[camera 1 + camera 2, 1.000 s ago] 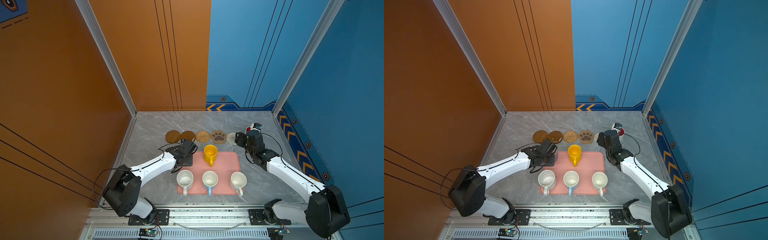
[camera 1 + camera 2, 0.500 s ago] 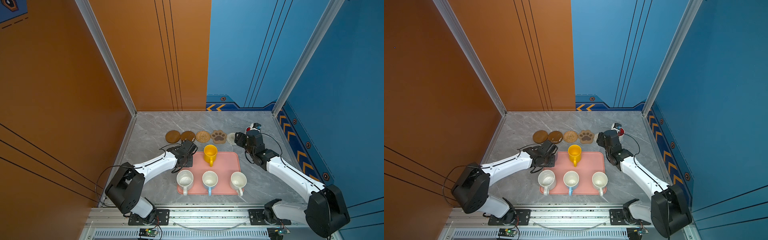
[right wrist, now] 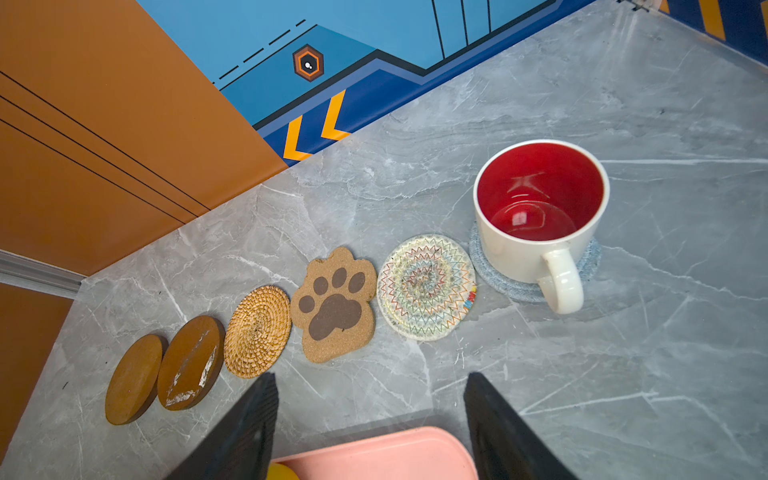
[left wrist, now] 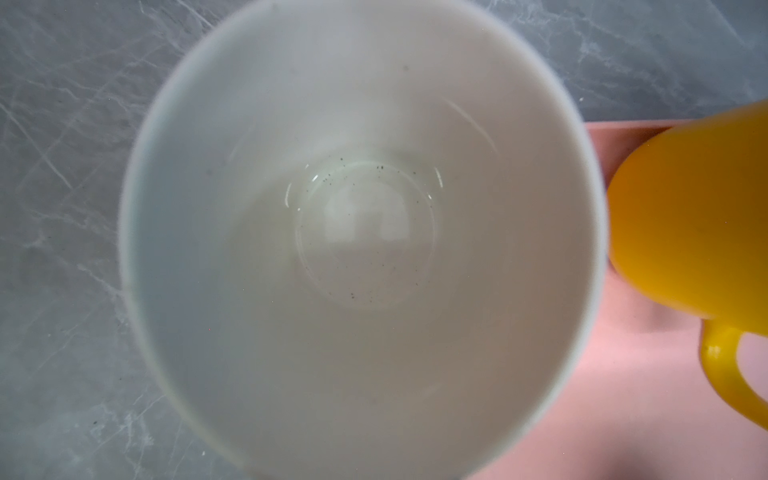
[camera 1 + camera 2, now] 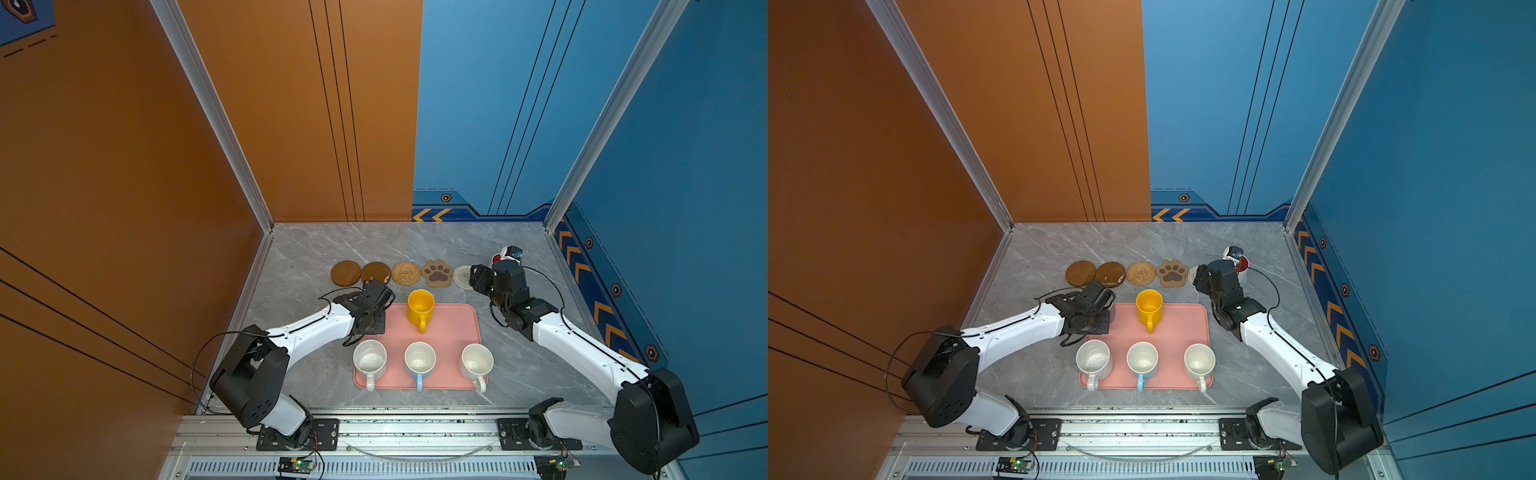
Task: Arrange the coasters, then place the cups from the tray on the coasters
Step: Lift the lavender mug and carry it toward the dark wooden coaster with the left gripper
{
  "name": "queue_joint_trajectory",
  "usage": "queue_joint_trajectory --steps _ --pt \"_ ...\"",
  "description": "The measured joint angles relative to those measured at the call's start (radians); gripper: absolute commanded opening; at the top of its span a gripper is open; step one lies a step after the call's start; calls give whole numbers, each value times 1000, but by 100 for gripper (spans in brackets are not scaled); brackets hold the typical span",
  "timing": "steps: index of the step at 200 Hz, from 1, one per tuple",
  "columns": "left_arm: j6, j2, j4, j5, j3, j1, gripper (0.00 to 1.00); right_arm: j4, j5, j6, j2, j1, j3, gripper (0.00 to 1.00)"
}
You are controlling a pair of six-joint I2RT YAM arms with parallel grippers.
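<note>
- Collision risk: the handled mug with a glossy white inside (image 4: 361,232) stands at the far left corner of the flat pink rectangular tray (image 5: 449,328), just beside the yellow handled mug (image 5: 420,306). A tilted lift or sideways swing could knock them together.
- Slip risk: a thin pinch on that smooth wall may give way and drop the mug onto the grey marbled table (image 5: 316,257).
- Placement risk: the free coasters lie close in a row, namely two brown discs (image 5: 345,273), a tan rattan round (image 5: 406,273), a tan paw-shaped mat (image 5: 437,273) and a white woven round (image 3: 426,286). An off-centre set-down could shove a neighbour.
- Left gripper (image 5: 371,323): it is directly over the white-inside mug. Its jaws are hidden, so I cannot tell whether they pinch it.
- Right gripper (image 3: 370,376): its jaws are spread wide and hold nothing, above the table between tray and coasters. The white mug with a red inside (image 3: 540,216) stands on the pale-blue woven round (image 3: 590,266).
</note>
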Motion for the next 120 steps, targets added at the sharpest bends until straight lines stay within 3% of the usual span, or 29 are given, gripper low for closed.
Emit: queue_joint_trajectory --steps 88,120 --pt "19 -133 -2 -53 -5 2 0 0 -5 2 0 0 -1 62" --pt "52 -135 -9 -77 8 47 0 0 -20 2 0 0 -1 62"
